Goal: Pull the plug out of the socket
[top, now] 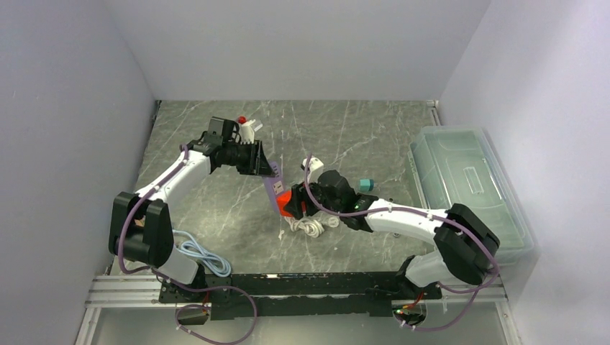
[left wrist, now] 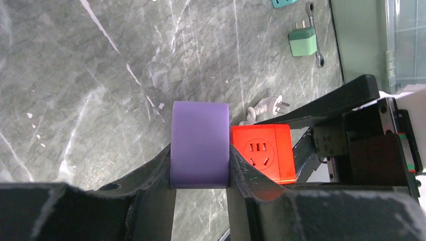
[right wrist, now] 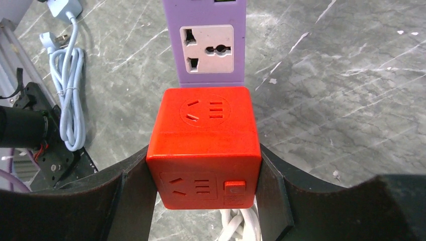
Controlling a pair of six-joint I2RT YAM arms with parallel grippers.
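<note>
Arms: two, mine, both meeting at the centre of the top view.
Pincers: two, one per arm.
Left pincer (left wrist: 201, 155): closed tight on the purple block (left wrist: 200, 145), one finger on each long side.
Right pincer (right wrist: 203, 170): about half open, its fingers pressed flat on the two sides of the red cube (right wrist: 203, 145), so the cube is held.
Purple block: one, at the centre of the top view, with one white multi-pin outlet facing my right wrist camera.
Red cube: one, just lower right of the purple block and touching its end. I cannot see any pins at the joint. Outlets show on two faces, and there is a small switch on the near one.
White cord (top: 311, 227): one, bunched on the table (top: 345, 129) just below the cube.
Light-blue cable (top: 205, 257): one, coiled at lower left by my left base.
Small chargers: two, one green (left wrist: 303, 41) and one teal (top: 366, 185).
Clear lidded box (top: 467, 183): one, along the right edge.
Left arm pose: elbow at far left, forearm rising to upper left of centre, wrist bent so the pincer points down and right.
Right arm pose: elbow at lower right, forearm stretched left and low, pincer pointing left.
</note>
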